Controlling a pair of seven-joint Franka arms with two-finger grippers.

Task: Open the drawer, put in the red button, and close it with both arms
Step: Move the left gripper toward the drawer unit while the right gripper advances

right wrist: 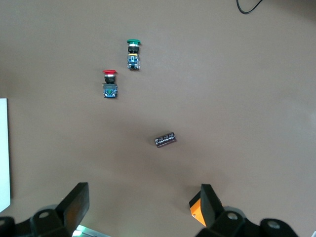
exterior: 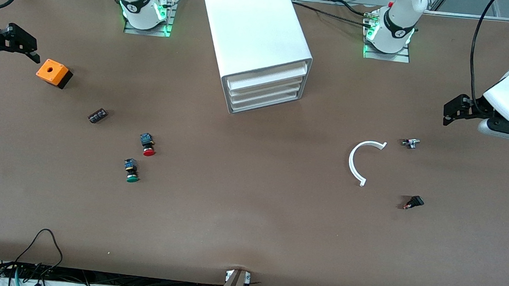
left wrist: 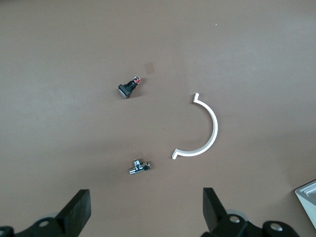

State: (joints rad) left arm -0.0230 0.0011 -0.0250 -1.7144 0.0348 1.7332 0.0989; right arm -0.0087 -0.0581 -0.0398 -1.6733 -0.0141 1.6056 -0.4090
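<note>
Nothing started yet by the look of it: drawer cabinet [exterior: 262,48] sitting mid-table between the two bases, tilted a bit so its fronts face toward the left arm's end, all drawers pushed in. Red button [exterior: 147,145] lying on its side on the bare table toward the right arm's end, cap pointing at the front camera, with the green button [exterior: 131,171] just beside it and a touch nearer that camera, so easy to mix up, worth going by cap colour. Right gripper [exterior: 16,47] parked over the table edge at its own end, next to the orange box [exterior: 53,73], fingers [right wrist: 79,205] spread wide and holding nothing; wrist camera there looking down at both buttons and the small dark cylinder [right wrist: 165,139], probably just a ready pose for the pick. Left gripper [exterior: 454,114] hanging over the table at its end, also wide open and empty, with the white curved piece [left wrist: 200,131], a little metal part [left wrist: 139,167] and a small black switch [left wrist: 128,89] under its view. Sensible split, probably: left arm closer to the drawer fronts for the pull, right arm closer to the red button for the grab.
</note>
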